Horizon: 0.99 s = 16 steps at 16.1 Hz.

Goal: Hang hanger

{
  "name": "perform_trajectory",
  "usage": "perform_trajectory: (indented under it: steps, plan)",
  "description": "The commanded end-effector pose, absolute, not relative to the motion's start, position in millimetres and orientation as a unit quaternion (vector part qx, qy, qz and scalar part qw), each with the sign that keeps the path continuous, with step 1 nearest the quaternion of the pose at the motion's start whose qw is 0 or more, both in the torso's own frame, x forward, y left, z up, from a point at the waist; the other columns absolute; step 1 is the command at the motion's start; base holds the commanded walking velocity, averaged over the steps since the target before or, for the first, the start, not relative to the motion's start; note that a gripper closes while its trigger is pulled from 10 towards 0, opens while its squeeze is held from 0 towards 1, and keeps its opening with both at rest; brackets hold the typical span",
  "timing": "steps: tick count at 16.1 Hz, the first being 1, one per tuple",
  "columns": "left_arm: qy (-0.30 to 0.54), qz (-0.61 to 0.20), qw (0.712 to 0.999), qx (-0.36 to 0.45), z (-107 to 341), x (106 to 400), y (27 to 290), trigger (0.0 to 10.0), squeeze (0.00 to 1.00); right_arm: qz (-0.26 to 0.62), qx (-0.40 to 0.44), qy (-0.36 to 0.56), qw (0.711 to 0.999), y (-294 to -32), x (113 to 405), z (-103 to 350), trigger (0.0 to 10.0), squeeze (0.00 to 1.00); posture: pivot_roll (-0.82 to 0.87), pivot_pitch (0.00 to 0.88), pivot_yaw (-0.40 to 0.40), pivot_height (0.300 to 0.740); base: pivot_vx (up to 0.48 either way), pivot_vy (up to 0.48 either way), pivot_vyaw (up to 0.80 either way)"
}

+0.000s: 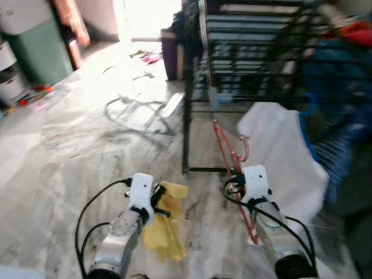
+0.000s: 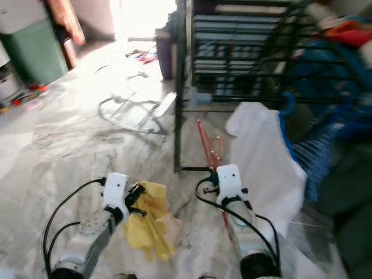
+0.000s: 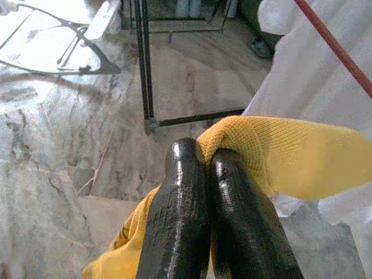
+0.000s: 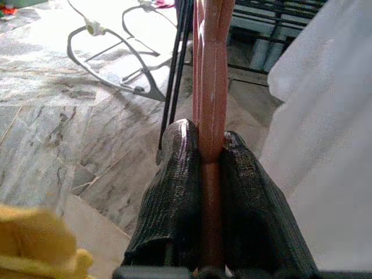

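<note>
A red hanger (image 1: 228, 152) stands upright in my right gripper (image 1: 236, 172), whose fingers (image 4: 180, 192) are shut on its stem (image 4: 210, 116); its hook curls to the right near a white cloth (image 1: 288, 157). My left gripper (image 1: 164, 204) is shut on a yellow cloth (image 1: 165, 226), pinched between the black fingers (image 3: 186, 221). Just ahead stands a black metal drying rack (image 1: 244, 64), its frame leg (image 1: 186, 133) a little beyond the hanger.
A grey wire frame (image 1: 139, 113) lies on the marble floor ahead left. Blue hangers (image 1: 331, 151) and clothes are piled at the right of the rack. A green bin (image 1: 38, 49) stands far left. Open floor lies to my front left.
</note>
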<state>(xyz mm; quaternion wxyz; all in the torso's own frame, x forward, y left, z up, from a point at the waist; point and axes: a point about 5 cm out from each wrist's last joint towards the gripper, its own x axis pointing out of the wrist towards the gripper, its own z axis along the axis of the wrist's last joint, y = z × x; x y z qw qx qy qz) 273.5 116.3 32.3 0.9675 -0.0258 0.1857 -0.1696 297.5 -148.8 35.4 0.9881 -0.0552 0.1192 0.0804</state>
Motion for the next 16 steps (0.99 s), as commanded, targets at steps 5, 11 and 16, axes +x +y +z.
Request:
perform_trajectory:
  steps: [5,11,16]
  plan:
    - [0.174,-0.172,0.969,-0.023,35.7,276.9,114.5,10.0,0.0,0.081,-0.055,0.103,0.99,-148.3,305.3,46.2,10.0,0.0,-0.12,0.0,-0.006,0.74,-0.302,0.0,0.0]
    - [0.175,-0.175,0.969,-0.021,35.1,277.1,114.3,10.0,0.0,0.082,-0.053,0.104,0.99,-146.5,305.7,46.7,10.0,0.0,-0.12,0.0,-0.003,0.74,-0.301,0.0,0.0]
    - [0.177,-0.174,0.968,-0.019,33.6,275.2,115.8,10.0,0.0,0.086,-0.054,0.108,0.989,-144.7,305.9,45.4,10.0,0.0,-0.11,0.0,-0.004,0.74,-0.303,0.0,0.0]
